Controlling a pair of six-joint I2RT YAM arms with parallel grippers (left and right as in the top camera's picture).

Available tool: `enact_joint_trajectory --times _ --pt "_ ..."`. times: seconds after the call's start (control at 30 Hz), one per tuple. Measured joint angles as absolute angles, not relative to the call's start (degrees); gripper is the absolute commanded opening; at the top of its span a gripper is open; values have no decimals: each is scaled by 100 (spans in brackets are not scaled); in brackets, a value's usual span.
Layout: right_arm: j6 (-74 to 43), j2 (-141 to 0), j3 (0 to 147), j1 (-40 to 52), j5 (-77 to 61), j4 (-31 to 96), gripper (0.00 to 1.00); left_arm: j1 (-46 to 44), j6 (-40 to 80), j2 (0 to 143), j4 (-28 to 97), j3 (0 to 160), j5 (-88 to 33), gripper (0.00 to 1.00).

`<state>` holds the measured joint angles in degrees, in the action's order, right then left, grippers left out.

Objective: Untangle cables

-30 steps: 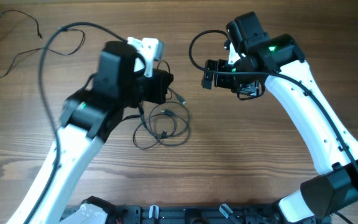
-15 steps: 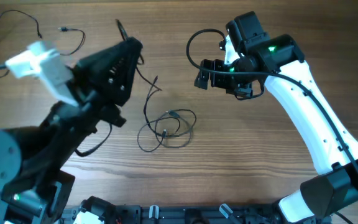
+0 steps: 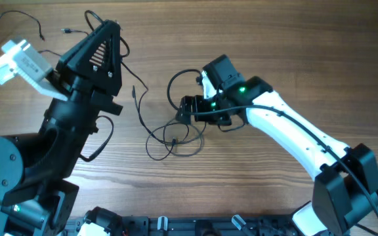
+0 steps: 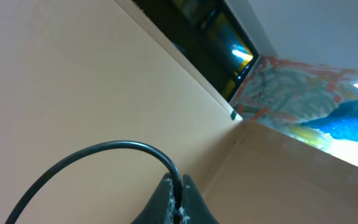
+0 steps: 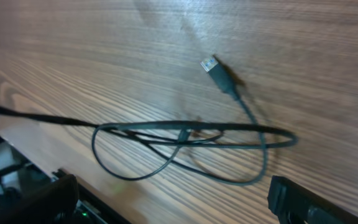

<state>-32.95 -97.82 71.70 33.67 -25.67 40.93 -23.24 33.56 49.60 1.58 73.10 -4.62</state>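
A small loose coil of thin black cables (image 3: pixel 173 139) lies on the wooden table at its middle. My left gripper (image 3: pixel 112 27) is raised high and shut on one strand, which runs from it down to the coil. In the left wrist view the fingers (image 4: pixel 179 190) pinch that black cable (image 4: pixel 117 145) against a wall and ceiling backdrop. My right gripper (image 3: pixel 184 113) is open and empty, low over the coil's upper right edge. In the right wrist view the coil (image 5: pixel 229 127) and a plug end (image 5: pixel 211 64) lie ahead of the open fingers (image 5: pixel 173 202).
Another thin black cable (image 3: pixel 20 23) lies spread out at the table's far left corner, with a small plug (image 3: pixel 65 30) near it. The raised left arm (image 3: pixel 77 131) covers much of the left side. The arm bases stand along the front edge (image 3: pixel 176 226).
My left arm has lifted and swung left with the strand, drawing it out of the coil. My right arm has moved left and down to the coil.
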Motion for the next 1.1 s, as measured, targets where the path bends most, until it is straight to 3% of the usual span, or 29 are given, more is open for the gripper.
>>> enact_joint_trajectory --times 0.17,0.43,0.6,0.73,0.93,1.1 --pt "-4174 -9791 6873 3476 -2700 3269 91 -2324 3358 4958 178 7310 -434 4" --pt "-5269 -10108 6794 3509 -2668 2794 89 -2324 3356 4958 309 7310 -432 4" --pt "-5680 -10392 6794 3509 -2233 2462 74 -2324 3356 4958 309 7310 -432 4" --pt "-5693 -10578 6781 3509 -2071 1881 4 -2324 3356 4958 368 7310 -432 4" --pt "-4906 -10521 6945 3210 -1887 2519 4 -2324 3356 4958 762 7310 -429 4" --pt "-4477 -9196 7028 2714 -1474 2834 5 -2324 3354 4958 1210 7310 -281 4"
